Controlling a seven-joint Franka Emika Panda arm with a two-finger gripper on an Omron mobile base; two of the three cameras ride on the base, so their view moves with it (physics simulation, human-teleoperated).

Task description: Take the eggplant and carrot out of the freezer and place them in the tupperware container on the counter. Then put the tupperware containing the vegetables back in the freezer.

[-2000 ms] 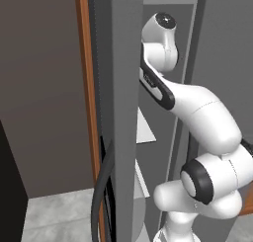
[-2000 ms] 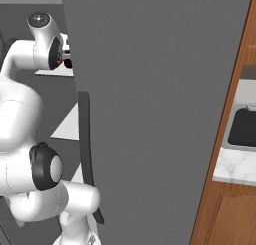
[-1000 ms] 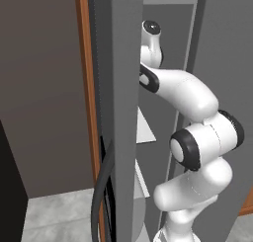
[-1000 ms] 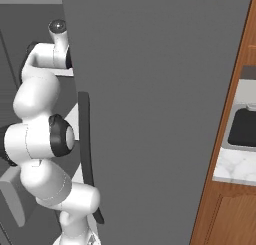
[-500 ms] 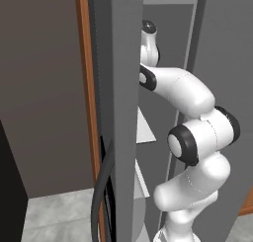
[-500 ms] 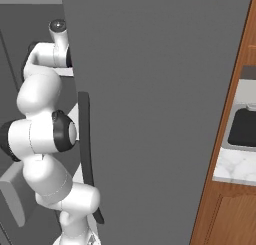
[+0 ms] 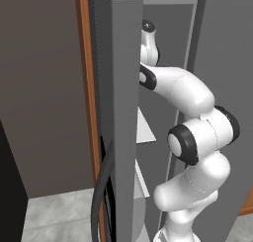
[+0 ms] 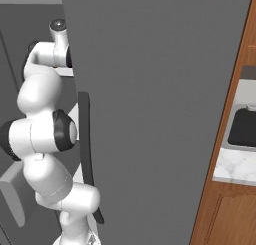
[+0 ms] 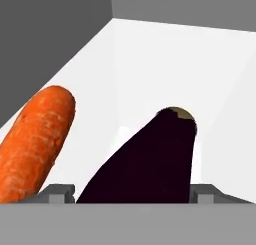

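My gripper (image 9: 132, 193) inside the freezer (image 7: 118, 63)
One glossy eggplant (image 9: 145, 161) between my spread fingertips (image 9: 59, 191); one rough carrot (image 9: 34, 144) beside it

Eggplant (image 9: 145, 161) on the freezer shelf (image 9: 165, 64), directly ahead of the gripper (image 9: 132, 191) and between its fingertips in the hand view. Carrot (image 9: 35, 144) just beside it on the left of that view, on the same shelf, close to the side wall. Arm reaching up and in past the open freezer (image 7: 116, 88) door. Counter (image 8: 237, 166) off to the right of the door (image 8: 155, 114) in the right base view.
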